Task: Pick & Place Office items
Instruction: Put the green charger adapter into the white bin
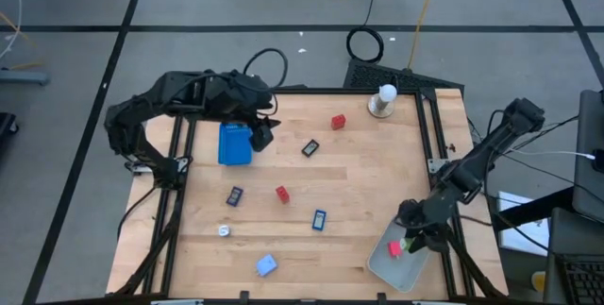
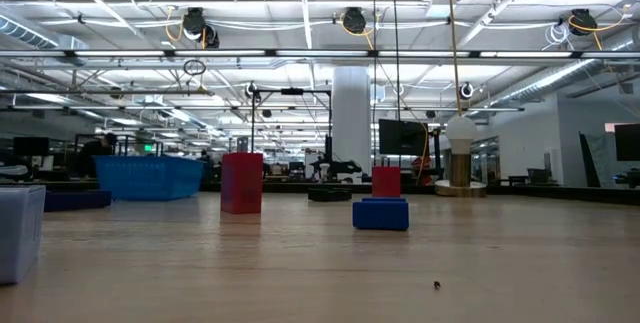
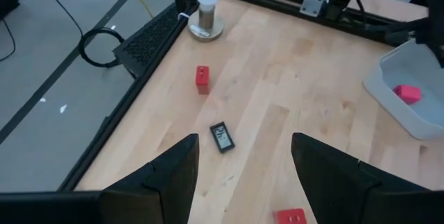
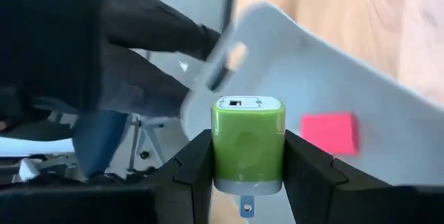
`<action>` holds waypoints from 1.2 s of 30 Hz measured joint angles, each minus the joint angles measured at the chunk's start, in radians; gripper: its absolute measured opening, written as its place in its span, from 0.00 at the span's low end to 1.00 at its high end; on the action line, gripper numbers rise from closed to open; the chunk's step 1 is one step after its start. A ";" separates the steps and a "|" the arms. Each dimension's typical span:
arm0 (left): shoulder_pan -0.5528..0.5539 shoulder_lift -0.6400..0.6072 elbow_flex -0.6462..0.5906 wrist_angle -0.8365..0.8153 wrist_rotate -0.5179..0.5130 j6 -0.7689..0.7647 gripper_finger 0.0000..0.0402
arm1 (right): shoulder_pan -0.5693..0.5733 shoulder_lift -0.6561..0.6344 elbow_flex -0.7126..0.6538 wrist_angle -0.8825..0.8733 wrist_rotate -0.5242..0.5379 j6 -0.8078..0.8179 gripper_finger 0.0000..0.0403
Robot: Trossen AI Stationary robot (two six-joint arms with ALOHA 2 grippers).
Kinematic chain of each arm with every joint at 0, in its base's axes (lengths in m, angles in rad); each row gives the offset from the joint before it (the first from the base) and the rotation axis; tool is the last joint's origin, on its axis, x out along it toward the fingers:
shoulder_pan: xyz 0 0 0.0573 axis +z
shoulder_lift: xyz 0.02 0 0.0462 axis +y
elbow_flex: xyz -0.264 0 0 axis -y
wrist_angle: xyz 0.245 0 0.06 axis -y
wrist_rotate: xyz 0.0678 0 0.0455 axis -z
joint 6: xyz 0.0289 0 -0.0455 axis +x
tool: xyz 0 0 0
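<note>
Holding green plug between right fingers above tray; release squarely, clear of red block. Left fingers apart, empty.

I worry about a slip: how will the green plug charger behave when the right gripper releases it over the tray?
The glossy green plug charger looks rigid and smooth, so probably slippery. Its rounded block shape may tumble, not roll, into the opaque tray.

Open tabletop between scattered office items and tray.
</note>
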 joint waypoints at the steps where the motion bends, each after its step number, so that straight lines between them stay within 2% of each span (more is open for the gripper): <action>1: -0.005 0.005 0.000 0.002 -0.004 -0.002 0.57 | 0.000 0.000 -0.018 0.002 0.000 0.014 0.31; 11: -0.025 0.010 0.000 0.006 -0.024 -0.029 0.57 | -0.001 0.000 -0.144 0.003 0.049 0.123 0.31; 18: -0.025 0.011 0.000 0.006 -0.024 -0.034 0.57 | -0.001 -0.001 -0.151 0.021 0.049 0.120 0.31; 26: -0.025 0.011 0.000 0.006 -0.024 -0.034 0.57 | -0.001 0.000 -0.151 0.050 0.046 0.139 0.39; 36: -0.025 0.011 0.000 0.006 -0.024 -0.015 0.57 | -0.001 0.000 -0.152 0.158 0.045 0.140 0.38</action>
